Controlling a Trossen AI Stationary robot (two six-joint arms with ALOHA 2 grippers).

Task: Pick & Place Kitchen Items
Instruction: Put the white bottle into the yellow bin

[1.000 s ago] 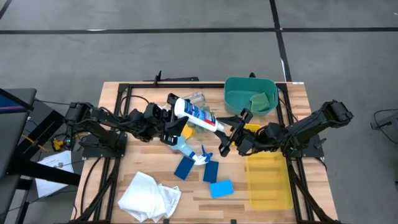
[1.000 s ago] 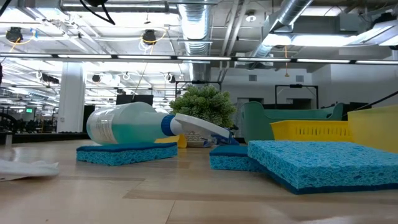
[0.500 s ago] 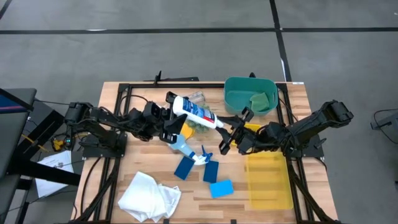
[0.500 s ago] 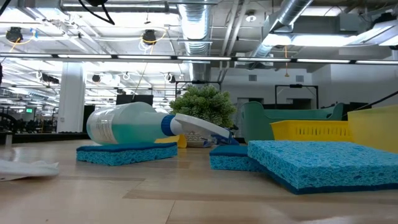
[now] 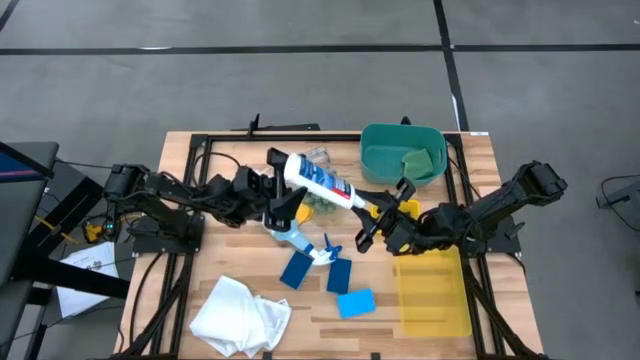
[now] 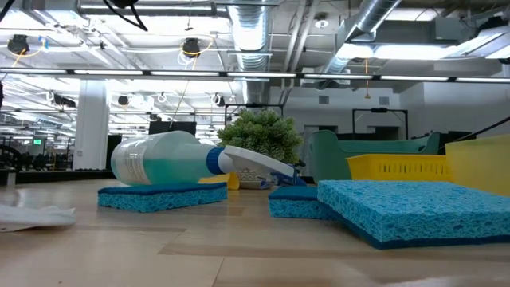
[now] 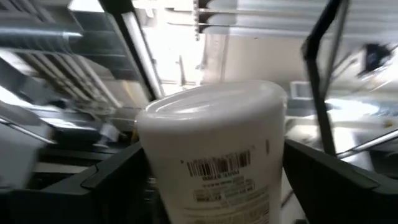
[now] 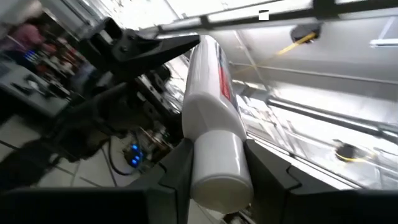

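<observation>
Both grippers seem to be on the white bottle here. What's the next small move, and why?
Probably the left gripper should open. The white bottle hangs above the table, its base between the left fingers and its cap end gripped by the right gripper, near the yellow bin.

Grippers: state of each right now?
Left gripper: shut on the base end of a white bottle.
Right gripper: shut on the same bottle's cap end.
</observation>
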